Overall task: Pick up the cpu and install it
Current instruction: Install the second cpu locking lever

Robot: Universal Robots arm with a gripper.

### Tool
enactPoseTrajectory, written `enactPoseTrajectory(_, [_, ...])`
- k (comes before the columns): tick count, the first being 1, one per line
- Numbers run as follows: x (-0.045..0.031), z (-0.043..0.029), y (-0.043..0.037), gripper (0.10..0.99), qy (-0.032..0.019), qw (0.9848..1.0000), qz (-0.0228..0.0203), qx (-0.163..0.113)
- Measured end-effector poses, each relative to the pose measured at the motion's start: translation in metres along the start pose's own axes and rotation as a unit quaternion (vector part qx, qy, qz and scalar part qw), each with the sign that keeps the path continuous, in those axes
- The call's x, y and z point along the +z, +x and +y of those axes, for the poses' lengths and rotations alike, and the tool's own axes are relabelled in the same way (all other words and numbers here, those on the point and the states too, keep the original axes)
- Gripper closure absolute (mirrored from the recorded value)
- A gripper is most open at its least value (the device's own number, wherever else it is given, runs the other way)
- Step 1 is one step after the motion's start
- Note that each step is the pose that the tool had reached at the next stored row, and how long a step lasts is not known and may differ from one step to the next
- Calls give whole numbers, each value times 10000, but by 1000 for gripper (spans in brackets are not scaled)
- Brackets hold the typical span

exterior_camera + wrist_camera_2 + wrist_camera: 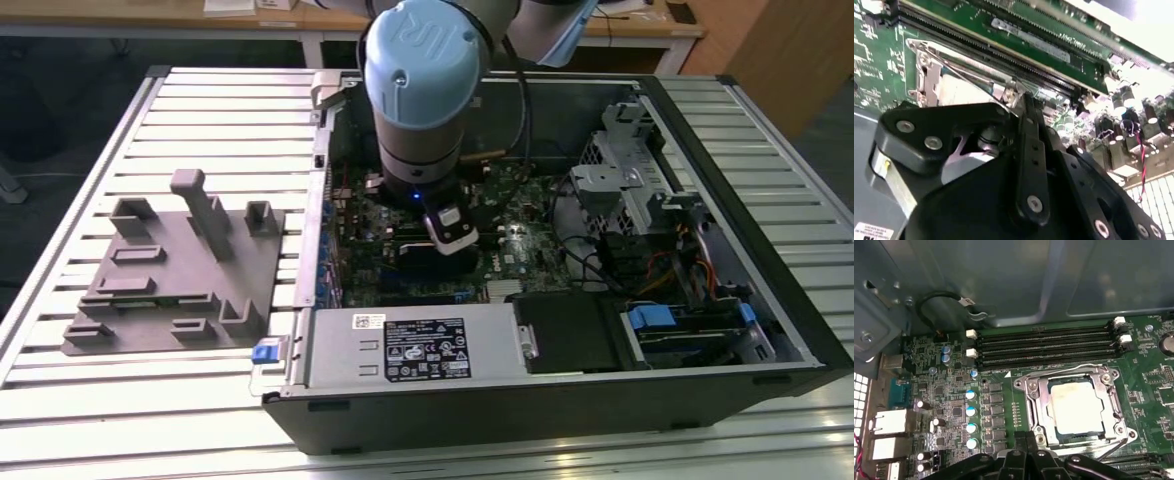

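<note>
Item: cpu [1075, 406], silver top up, flat in the metal-framed socket [1035, 405] on the motherboard [944, 390], edges square to the frame, memory slots [1046, 345] at its 12 o'clock. My fingers [1029, 450] press together just beside the socket's near edge, holding nothing.

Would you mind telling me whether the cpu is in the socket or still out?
In: the cpu lies flat inside the socket's metal frame on the motherboard.
</note>
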State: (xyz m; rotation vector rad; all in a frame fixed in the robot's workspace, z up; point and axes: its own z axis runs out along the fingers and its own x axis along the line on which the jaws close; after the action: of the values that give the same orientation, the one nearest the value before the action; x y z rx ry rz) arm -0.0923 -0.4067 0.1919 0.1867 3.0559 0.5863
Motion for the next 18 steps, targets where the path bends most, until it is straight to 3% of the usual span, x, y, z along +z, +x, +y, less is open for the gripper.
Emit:
enactPoseTrajectory(15, [-381,153,-1,980,4,10000,0,-1])
enactPoseTrajectory(17, [-420,170,0,980,55,10000,-7,-2])
enactPoseTrajectory(18, [-430,174,0,980,117,9999,-14,-4])
